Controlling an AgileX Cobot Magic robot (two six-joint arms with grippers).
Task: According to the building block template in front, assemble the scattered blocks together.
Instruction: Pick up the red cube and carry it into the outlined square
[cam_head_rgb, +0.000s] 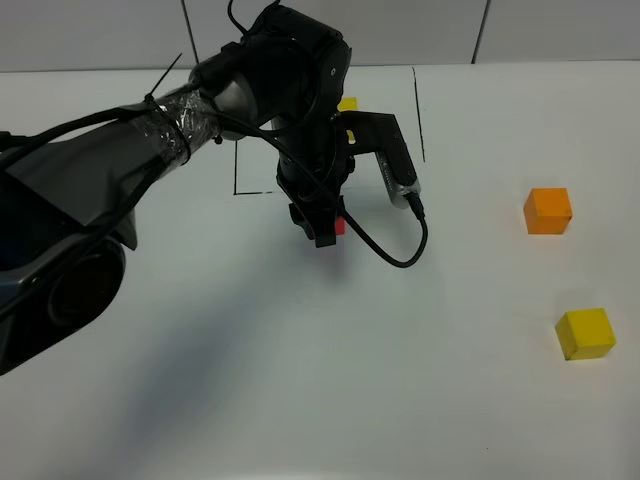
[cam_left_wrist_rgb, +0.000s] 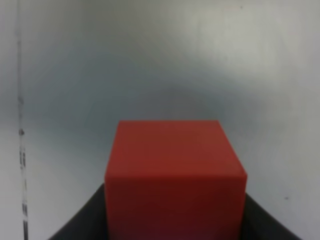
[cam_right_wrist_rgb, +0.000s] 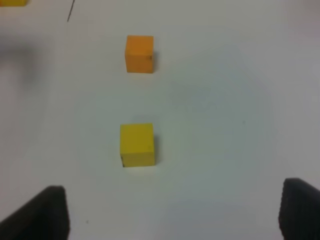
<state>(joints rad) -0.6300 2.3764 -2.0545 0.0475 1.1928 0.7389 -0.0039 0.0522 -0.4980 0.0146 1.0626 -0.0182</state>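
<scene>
My left gripper reaches to the middle of the table and is shut on the red block. In the left wrist view that red block fills the space between the dark fingers. The orange block and the yellow block lie loose at the right. In the right wrist view my right gripper stands open above the table, short of the yellow block, with the orange block beyond it. The template is mostly hidden behind the left arm; only its yellow cube shows.
Thin black lines mark an area on the white table around the template. The left arm's cable loops just right of the held block. A grey wall runs along the back edge.
</scene>
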